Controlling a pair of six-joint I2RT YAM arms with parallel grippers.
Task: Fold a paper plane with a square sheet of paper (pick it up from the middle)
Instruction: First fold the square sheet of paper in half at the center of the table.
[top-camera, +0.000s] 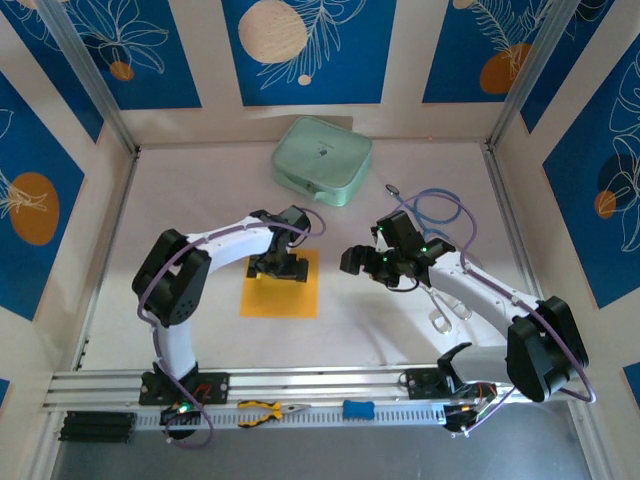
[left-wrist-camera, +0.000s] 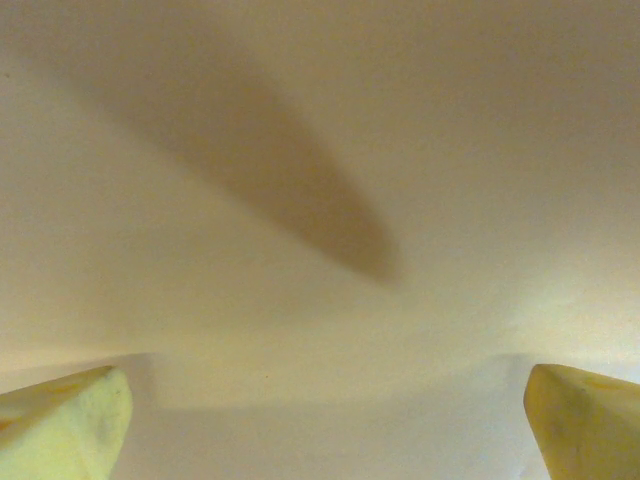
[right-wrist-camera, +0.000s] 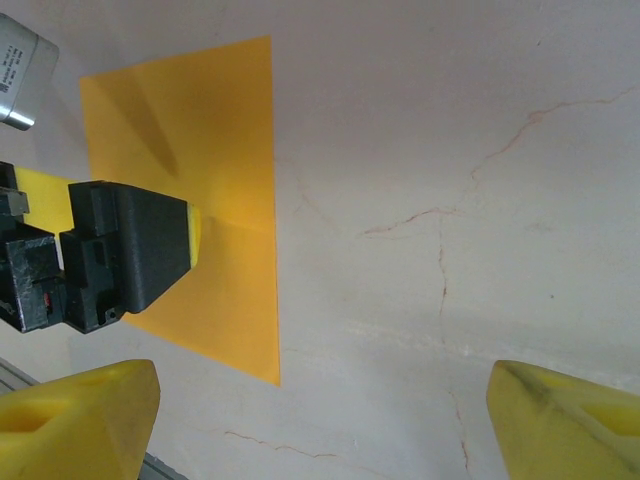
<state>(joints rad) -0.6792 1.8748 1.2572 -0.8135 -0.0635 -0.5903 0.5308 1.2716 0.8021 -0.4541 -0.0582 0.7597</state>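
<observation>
Sheet (top-camera: 283, 296) flat on pale cracked worktop (top-camera: 200, 200); left fingers (left-wrist-camera: 60, 425) apart over it, right fingers (right-wrist-camera: 75, 415) apart beside it; green case (top-camera: 322, 160) far.

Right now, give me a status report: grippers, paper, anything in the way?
Left gripper open, over middle of sheet. Right gripper open, beside it. Sheet flat on table, unheld. Green case behind, apart.

No legible text anywhere.
</observation>
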